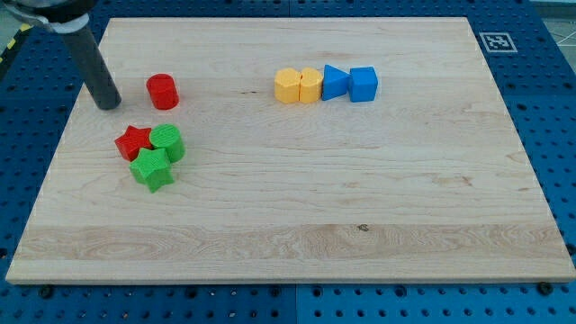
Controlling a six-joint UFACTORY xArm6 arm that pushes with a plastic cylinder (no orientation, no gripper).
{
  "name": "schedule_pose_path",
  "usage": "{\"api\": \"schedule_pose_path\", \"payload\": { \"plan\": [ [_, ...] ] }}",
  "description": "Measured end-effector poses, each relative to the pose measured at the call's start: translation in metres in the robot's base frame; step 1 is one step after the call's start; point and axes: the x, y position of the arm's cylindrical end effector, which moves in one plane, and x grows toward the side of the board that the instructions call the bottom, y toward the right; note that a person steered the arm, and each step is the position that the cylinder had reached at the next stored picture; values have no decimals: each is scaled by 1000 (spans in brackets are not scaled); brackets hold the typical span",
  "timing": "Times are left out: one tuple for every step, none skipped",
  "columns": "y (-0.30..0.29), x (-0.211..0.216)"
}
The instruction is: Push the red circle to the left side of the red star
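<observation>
The red circle (pixel 163 91) stands upright on the board (pixel 297 225), in the view's upper left. My tip (pixel 109 103) rests just to its left, close but apart, with a sliver of bare wood between them. The rod is a plain dark cylinder slanting up toward the view's top left corner; it has no jaws to spread or close, and it holds nothing.

Below the circle, a little toward the view's left, lies the red star (pixel 133 141). It is apart from the circle, with a gap of wood between them. The star touches a green cylinder (pixel 168 142) on its right, and a green star (pixel 152 168) sits just below, pressed against both. The three form a tight cluster.

Well off to the view's right, near the top of the board, four blocks stand in a row, touching one another: a yellow hexagon-like block (pixel 288 85), a yellow heart-like block (pixel 310 85), a blue triangle (pixel 334 82) and a blue cube (pixel 364 84).

I see no containers; every block sits straight on the wood. The board is pale, with horizontal grain and a small dark knot near the bottom centre. It lies on a blue perforated table (pixel 549 99). A black-and-white marker tag (pixel 497 40) sits off the board's top right corner.
</observation>
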Motion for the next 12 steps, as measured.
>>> {"api": "schedule_pose_path", "payload": {
  "plan": [
    [4,-47],
    [26,-73],
    [83,-73],
    [110,-55],
    [117,-28],
    [115,-18],
    [98,-21],
    [79,-26],
    [70,-25],
    [70,-14],
    [71,1],
    [71,11]
  ]
}}
